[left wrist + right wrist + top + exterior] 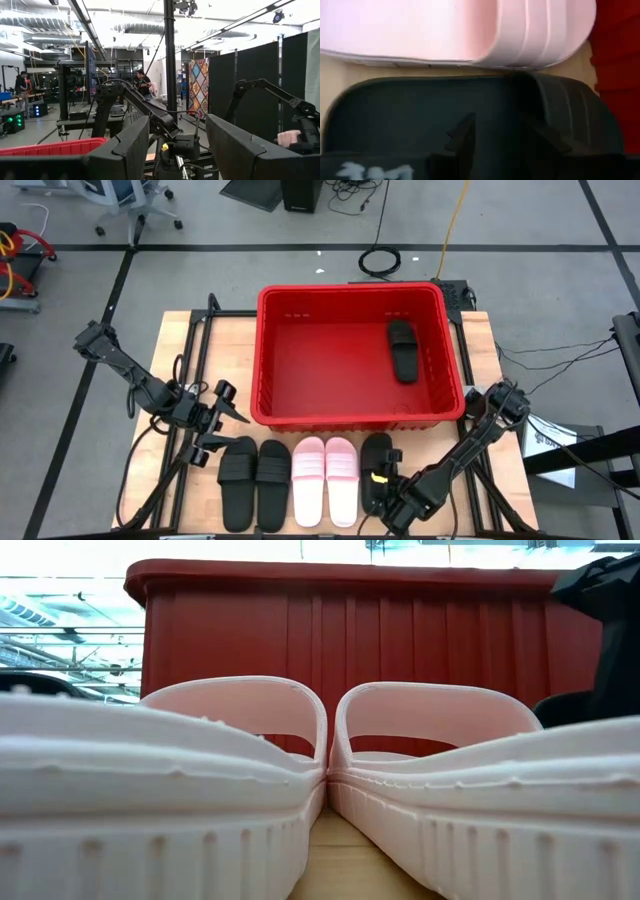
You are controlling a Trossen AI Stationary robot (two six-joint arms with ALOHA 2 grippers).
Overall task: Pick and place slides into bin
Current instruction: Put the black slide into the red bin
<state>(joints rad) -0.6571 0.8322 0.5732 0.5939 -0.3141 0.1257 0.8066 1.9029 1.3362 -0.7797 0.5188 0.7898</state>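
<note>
Fingers spread wide on the left gripper [215,420], idle beside the two black slides [255,480] near the surface's [180,340] left edge. Right gripper [395,498] low over the middle of the lone black slide [376,465], plainly the nearer arm. Long axis pointing toward the bin [350,290], parallel to the pink slides [325,480] just beside it. One more slide [402,350] already in the bin.

Low view: pink slides [230,730] side by side, touching, bin wall [350,620] close behind.

Left wrist view: fingers [127,150] well apart, holding nothing.

Right wrist view: lone black slide [470,100] directly under the fingers; cannot tell whether clamped. Pink neighbour alongside, likely to be nudged.
</note>
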